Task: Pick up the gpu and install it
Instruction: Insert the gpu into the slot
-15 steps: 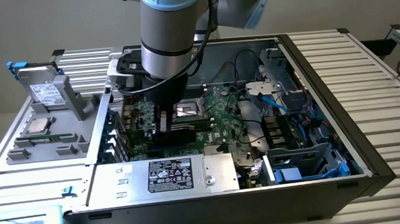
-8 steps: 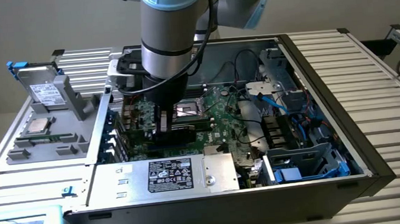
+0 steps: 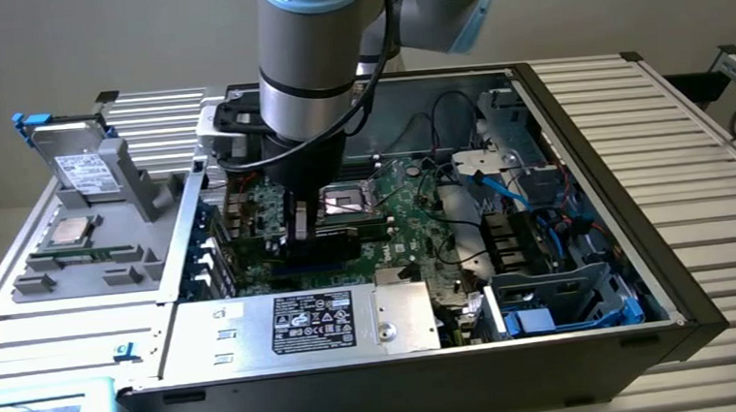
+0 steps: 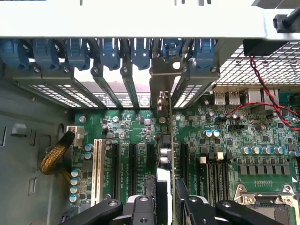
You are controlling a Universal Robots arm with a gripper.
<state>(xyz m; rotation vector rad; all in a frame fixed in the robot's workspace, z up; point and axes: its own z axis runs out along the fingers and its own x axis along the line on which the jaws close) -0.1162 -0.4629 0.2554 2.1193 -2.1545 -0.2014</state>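
The gpu (image 3: 313, 253) is a flat black card standing on edge just above the green motherboard (image 3: 402, 213) inside the open computer case (image 3: 686, 312). My gripper (image 3: 298, 216) reaches down into the case and is shut on the card's upper edge. In the wrist view the gpu (image 4: 165, 143) shows edge-on between my black fingers (image 4: 140, 208). It runs along the line of a black expansion slot (image 4: 183, 161), with its metal bracket (image 4: 162, 101) at the case's rear slot openings. Whether its connector sits in the slot is hidden.
A silver power supply box (image 3: 302, 325) with a black label lies at the case's near edge. The CPU socket (image 3: 345, 201) is beside the card. Blue cables (image 3: 523, 205) and drive bays fill the exterior view's right. A grey tray (image 3: 88, 274) with parts sits outside on the left.
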